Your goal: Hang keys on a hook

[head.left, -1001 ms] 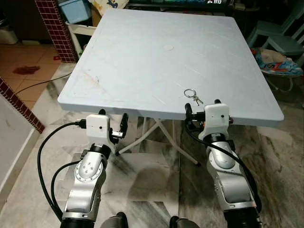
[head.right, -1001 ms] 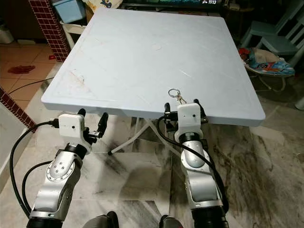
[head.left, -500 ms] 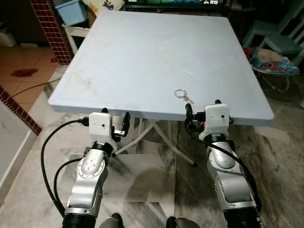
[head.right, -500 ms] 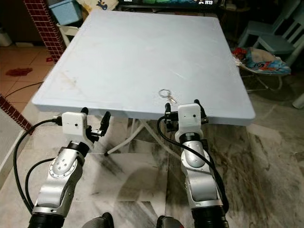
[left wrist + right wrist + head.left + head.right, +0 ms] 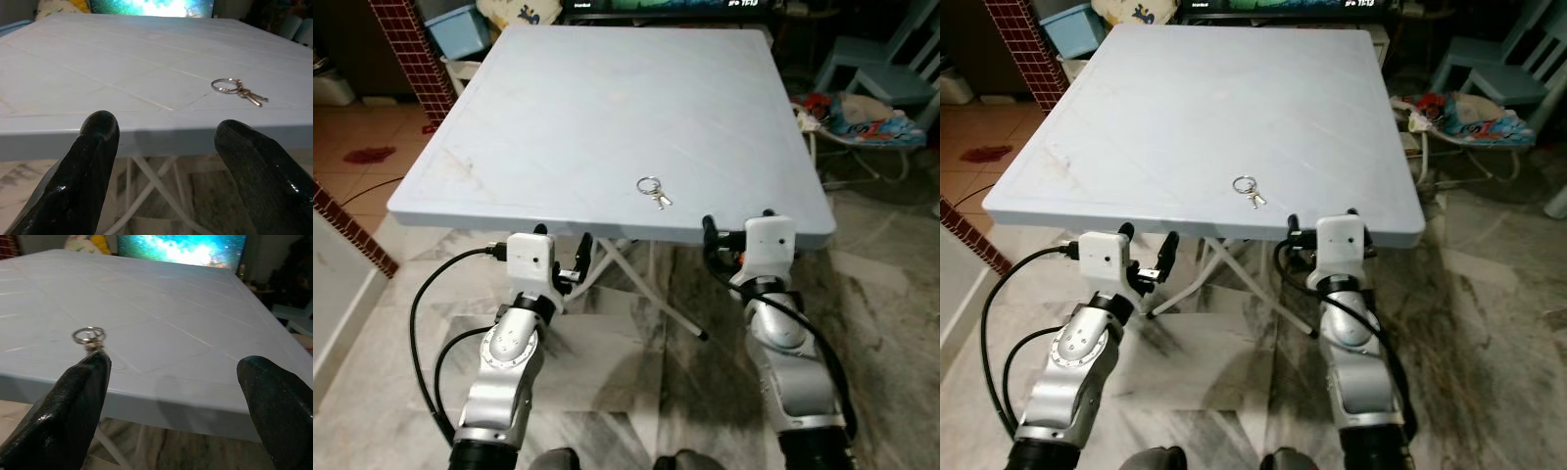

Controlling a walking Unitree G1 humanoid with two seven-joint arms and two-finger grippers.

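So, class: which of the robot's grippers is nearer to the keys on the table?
Right. The right gripper sits just off the table's near edge, a little to the right of the keys. The left gripper is further off to their left, below the edge.
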